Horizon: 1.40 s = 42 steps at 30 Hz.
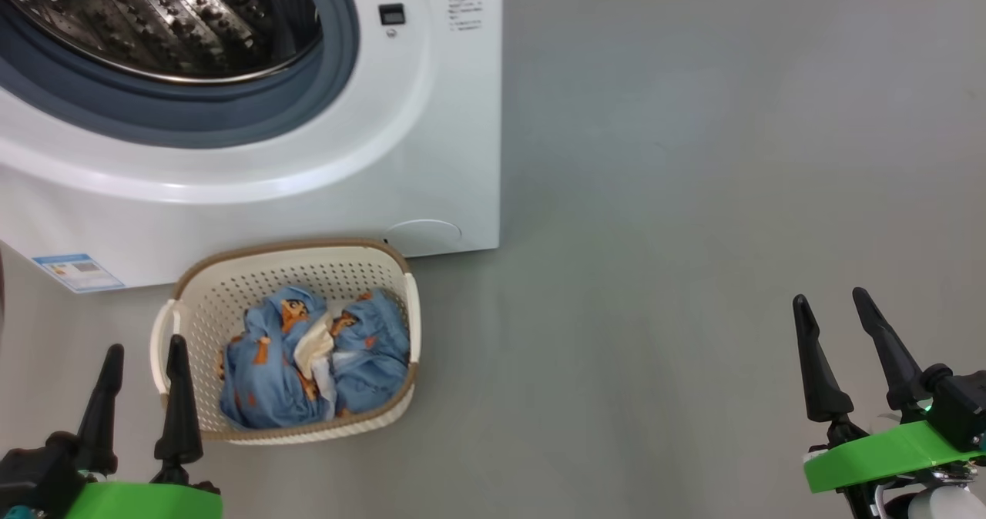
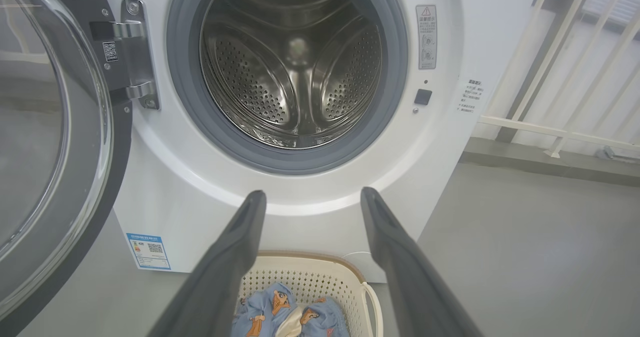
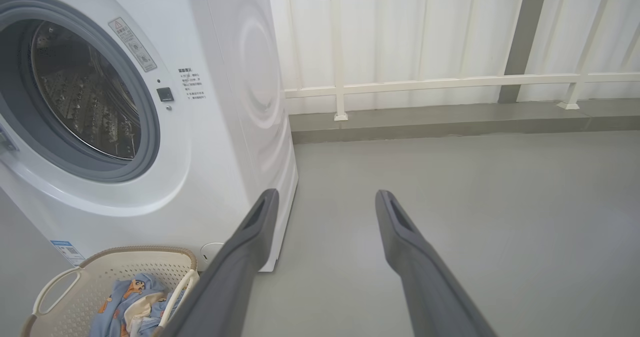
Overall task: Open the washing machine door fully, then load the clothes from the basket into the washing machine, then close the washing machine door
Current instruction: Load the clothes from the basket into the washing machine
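While the door (image 2: 55, 142) stands wide, the clothes (image 1: 269, 373) lie in the basket (image 1: 254, 280). Left pincer (image 1: 146, 343) and right pincer (image 1: 830, 294) gape, empty

Left hand (image 1: 142, 346) and right hand (image 1: 832, 297), both spread, empty.

Layout: basket (image 1: 223, 296) on floor (image 1: 693, 195) just before washing machine (image 1: 431, 118); clothes (image 1: 269, 365) inside basket; washing machine door (image 2: 50, 142) open at machine's left.

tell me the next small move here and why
Probably lower the open left end effector onto the clothes in the basket: the washing machine door already stands open, the drum is empty, and nothing is held.
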Tool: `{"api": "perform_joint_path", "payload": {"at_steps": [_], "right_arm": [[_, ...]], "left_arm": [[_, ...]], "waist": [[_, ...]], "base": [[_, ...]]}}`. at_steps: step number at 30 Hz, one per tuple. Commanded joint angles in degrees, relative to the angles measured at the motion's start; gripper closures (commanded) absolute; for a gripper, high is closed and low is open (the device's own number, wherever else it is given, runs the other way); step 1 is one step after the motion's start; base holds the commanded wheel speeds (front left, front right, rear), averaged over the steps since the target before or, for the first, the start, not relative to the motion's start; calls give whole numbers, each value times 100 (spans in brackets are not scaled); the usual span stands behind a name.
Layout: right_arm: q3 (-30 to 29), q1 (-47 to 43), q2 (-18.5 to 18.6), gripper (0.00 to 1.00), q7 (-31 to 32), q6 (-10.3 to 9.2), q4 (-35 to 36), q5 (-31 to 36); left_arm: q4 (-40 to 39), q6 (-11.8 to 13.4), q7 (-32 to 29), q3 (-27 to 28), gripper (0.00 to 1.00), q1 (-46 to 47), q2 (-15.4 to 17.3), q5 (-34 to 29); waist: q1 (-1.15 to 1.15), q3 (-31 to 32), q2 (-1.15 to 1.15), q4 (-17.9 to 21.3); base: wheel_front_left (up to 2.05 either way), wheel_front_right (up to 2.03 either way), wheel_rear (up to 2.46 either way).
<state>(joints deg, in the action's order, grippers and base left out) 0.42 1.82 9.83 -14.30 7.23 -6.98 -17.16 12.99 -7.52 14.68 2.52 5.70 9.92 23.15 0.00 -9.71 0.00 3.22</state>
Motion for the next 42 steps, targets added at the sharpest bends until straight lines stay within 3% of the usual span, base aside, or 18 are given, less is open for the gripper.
{"api": "perform_joint_path", "payload": {"at_steps": [1,15,42], "right_arm": [[130,183,62,0,-70,25,157,21],[166,243,33,0,-70,25,138,14],[258,329,-23,0,-70,25,165,29]], "left_arm": [[-192,3,32,171,0,214,185,47],[-236,3,32,205,0,263,178,-101],[493,3,32,180,0,383,-6,-487]], "waist": [[0,-18,0,-4],[0,-91,0,-18],[0,-315,0,67]], "base": [[67,-192,125],[77,-161,84],[4,-4,0]]}}
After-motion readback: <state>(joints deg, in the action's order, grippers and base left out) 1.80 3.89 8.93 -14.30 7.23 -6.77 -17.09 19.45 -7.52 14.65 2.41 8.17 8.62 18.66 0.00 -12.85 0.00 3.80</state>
